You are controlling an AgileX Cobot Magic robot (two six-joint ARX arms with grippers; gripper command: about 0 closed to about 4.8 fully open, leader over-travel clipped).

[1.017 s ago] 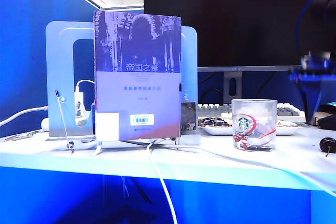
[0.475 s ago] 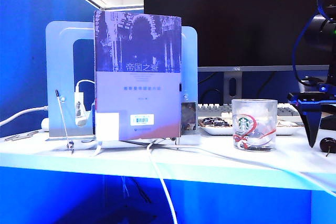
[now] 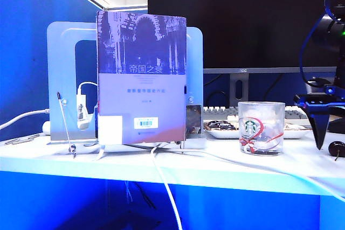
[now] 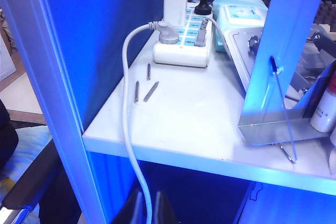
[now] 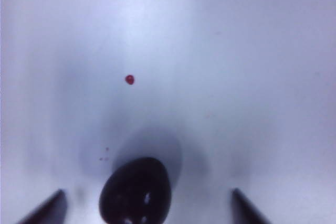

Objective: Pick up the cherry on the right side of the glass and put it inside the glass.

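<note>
Presently lying at the exterior view's far right: cherry, right gripper straddling it, jaws spread; glass standing center-right. Left gripper: jaws nearly touching, gripping nothing.

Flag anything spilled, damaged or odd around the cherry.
A small red drop and fainter specks stain the white table beside the cherry, likely juice. The right gripper stands open around the cherry. Nothing else looks odd.

One cherry, one glass, one book, three tools.
</note>
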